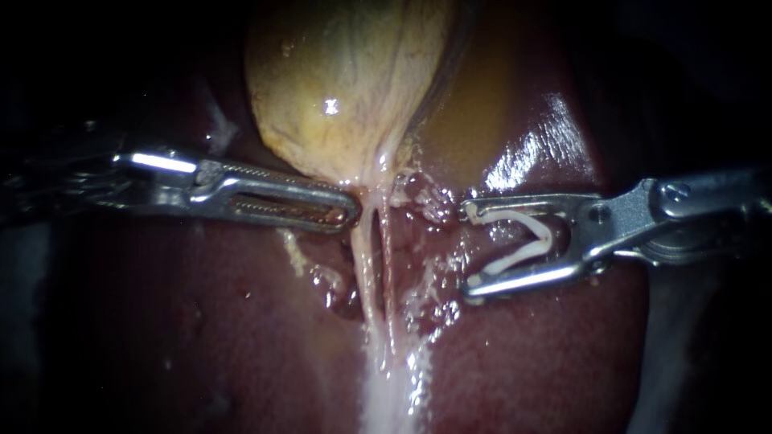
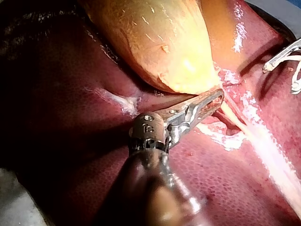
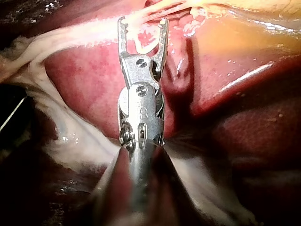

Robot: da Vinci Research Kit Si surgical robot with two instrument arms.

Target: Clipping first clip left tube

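Observation:
The yellow gallbladder (image 1: 346, 80) lies on the dark red liver (image 1: 201, 321). Two pale tubes run down from its neck, the left tube (image 1: 366, 265) close beside the right tube (image 1: 387, 273). My left instrument (image 1: 350, 213) lies with its slotted jaws together, touching the tissue at the gallbladder's neck, just left of the tubes. My right instrument (image 1: 468, 249) stands right of both tubes and apart from them. Its jaws are spread, with a white V-shaped clip (image 1: 531, 241) held between them, mouth towards the tubes. In the right wrist view the clip (image 3: 146, 44) sits between the jaws, the tubes (image 3: 155, 12) just ahead.
Wet, ragged pale tissue (image 1: 426, 201) lies between the tubes and the right instrument's jaws. A white strand (image 1: 386, 394) continues down from the tubes over the liver. In the left wrist view my right instrument (image 2: 282, 59) shows beyond the gallbladder (image 2: 164, 42).

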